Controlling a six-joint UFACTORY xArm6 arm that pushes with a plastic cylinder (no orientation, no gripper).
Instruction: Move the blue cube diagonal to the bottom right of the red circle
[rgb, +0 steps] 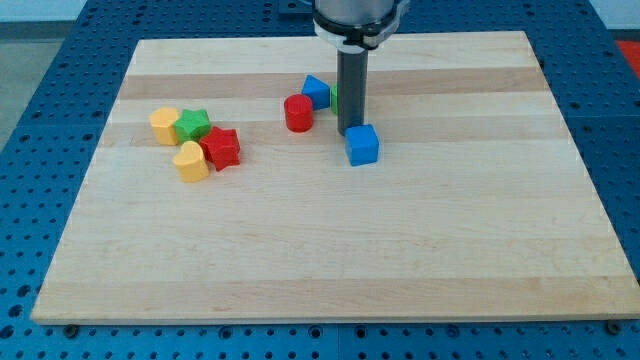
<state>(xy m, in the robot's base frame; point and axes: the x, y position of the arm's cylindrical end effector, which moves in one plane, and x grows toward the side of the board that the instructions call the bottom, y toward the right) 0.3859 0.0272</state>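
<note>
The blue cube (363, 144) sits on the wooden board, to the right of and a little below the red circle (298, 113). My tip (348, 132) stands just above and left of the blue cube, touching or nearly touching its upper left edge. The rod runs up from there to the arm at the view's top. The red circle lies to the left of the rod, apart from it.
A second blue block (317, 91) sits above and right of the red circle; a green block (335, 96) peeks from behind the rod. At the left is a cluster: orange block (164, 125), green star (193, 125), red star (222, 148), yellow block (190, 161).
</note>
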